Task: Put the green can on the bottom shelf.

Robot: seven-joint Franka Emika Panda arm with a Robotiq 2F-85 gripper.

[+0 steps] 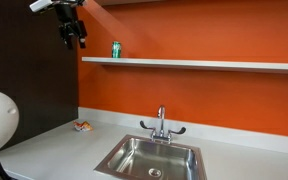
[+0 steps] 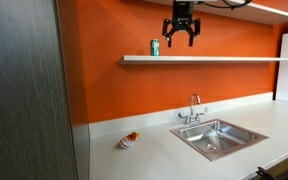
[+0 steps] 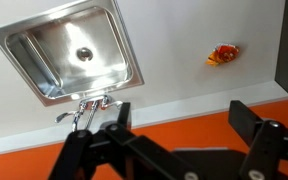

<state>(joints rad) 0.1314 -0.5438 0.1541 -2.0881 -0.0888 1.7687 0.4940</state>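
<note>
The green can (image 1: 115, 48) is seen stood upright near the end of the bottom shelf (image 1: 194, 63), a long white board fixed across the orange wall (image 1: 214, 100). The gripper (image 1: 76, 44) is hung at eleven o'clock in the frame, fingers pointed down. It is held apart from the can, which is found at its three o'clock. Below, a steel sink (image 1: 152, 157) is set into the pale counter (image 1: 44, 150) at six o'clock, with the faucet (image 1: 161, 123) mounted behind it. A small orange-red object (image 1: 82, 126) is laid on the counter at the faucet's nine o'clock — near the dark wall panel (image 1: 29, 80).
</note>
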